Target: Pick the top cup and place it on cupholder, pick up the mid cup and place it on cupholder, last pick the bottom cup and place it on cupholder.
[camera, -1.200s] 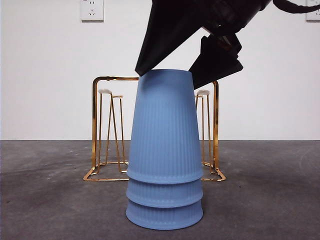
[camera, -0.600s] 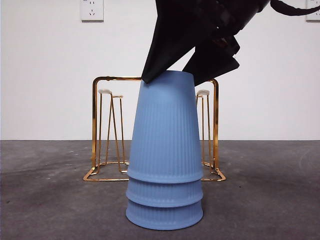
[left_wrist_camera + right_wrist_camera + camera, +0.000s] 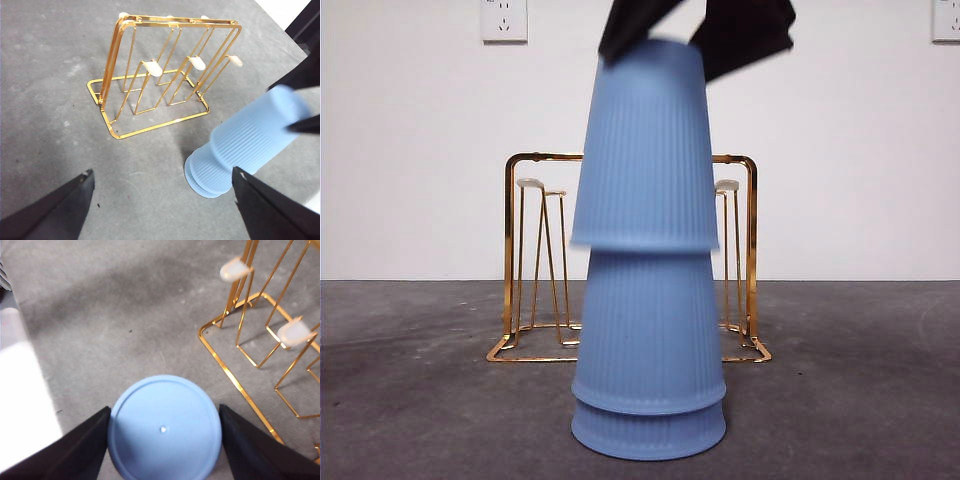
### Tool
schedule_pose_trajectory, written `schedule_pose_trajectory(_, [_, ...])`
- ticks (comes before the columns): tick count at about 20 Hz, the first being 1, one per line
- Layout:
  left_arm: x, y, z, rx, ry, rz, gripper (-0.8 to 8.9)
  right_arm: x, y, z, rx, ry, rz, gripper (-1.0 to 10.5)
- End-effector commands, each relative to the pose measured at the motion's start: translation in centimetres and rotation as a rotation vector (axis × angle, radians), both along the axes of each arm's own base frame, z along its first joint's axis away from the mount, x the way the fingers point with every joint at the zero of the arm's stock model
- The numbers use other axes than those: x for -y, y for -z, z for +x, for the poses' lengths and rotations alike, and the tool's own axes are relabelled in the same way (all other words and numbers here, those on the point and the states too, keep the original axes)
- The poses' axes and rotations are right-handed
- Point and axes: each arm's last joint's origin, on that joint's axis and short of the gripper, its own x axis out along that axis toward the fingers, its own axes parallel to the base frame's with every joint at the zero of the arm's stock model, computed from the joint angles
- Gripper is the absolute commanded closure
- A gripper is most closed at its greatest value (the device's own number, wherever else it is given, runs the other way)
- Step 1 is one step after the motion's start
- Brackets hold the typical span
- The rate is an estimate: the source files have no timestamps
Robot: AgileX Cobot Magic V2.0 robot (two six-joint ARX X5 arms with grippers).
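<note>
1. Bench (image 3: 420, 400): dark grey, rough surface, carrying both the cup stack and the rack. A white wall stands behind it with a socket (image 3: 504, 20) high up in the front view.

2. Cupholder (image 3: 520, 260): gold wire rack, standing upright on its rectangular base toward the far side of the bench, behind the cups as the front camera sees it. Its white-tipped prongs (image 3: 152, 68) are all bare. In the left wrist view the rack sits near the stack, not touching it.

3. Top cup (image 3: 645, 150): blue, ribbed, upside down, raised partway off the stack. Its rim is level with the upper part of the mid cup and still overlaps it, so it is not yet free.

4. Mid cup (image 3: 648, 330): upside down, nested over the bottom cup, upright.

5. Bottom cup (image 3: 648, 432): only its rim band shows below the mid cup; it rests on the bench nearer the front camera than the rack.

6. My right gripper (image 3: 164, 429): jaws clamped on the closed end of the top cup, one black jaw pressed to each side of the round base as seen from the right wrist camera.

7. My left gripper (image 3: 162, 200): jaws spread wide, nothing between them, above the bench and looking down on the rack and stack.
</note>
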Motion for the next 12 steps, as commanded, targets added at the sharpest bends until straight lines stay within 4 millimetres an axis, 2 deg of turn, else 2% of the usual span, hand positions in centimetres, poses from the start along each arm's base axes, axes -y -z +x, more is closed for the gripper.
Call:
schedule_pose_trajectory(1, [0.0,-0.5,0.0,0.021,0.011,-0.001,3.77,0.1,-3.4,-0.5,0.057,-0.027,0.039,6.8])
schedule_pose_trajectory(5, [0.0,-0.5,0.0,0.021,0.011,-0.001,3.77,1.3,-7.8,-1.1,0.123,0.022,0.037,6.8])
schedule_pose_trajectory(7, [0.0,-0.5,-0.1,0.021,0.011,-0.001,3.77,2.0,-9.2,-0.8,0.187,0.106,0.029,6.8])
schedule_pose_trajectory(12, [0.0,-0.5,-0.1,0.021,0.011,-0.001,3.77,4.3,-9.1,2.2,0.196,0.264,0.017,6.8])
